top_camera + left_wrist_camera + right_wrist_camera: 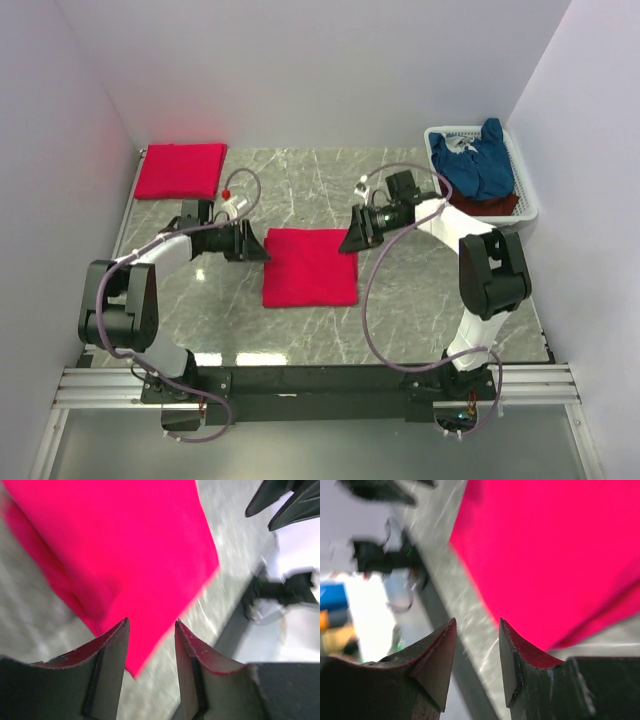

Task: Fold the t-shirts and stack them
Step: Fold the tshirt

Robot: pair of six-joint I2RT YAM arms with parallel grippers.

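From the top camera I see a folded bright red cloth t-shirt (310,267) lying flat in the middle of the grey marbled table (400,320). The left gripper (262,248) sits low at its far left corner and the right gripper (350,240) at its far right corner. A second folded bright red t-shirt (181,170) lies at the far left of the table, close beside the left arm. At the far right stands a white plastic lattice basket (525,185) holding a crumpled navy blue t-shirt (480,160) on top of a darker red cloth (497,205).

On the left wrist camera, my two dark fingers (107,665) stand apart with a modest gap and nothing between them. The centre shirt's corner lies just beyond the tips, and the other arm's dark fingertips show at the upper right.

On the right wrist camera, the fingers (520,665) are likewise parted and hold nothing. The red shirt fills the upper right, its edge just beyond the tips. Both wrist pictures are blurred.
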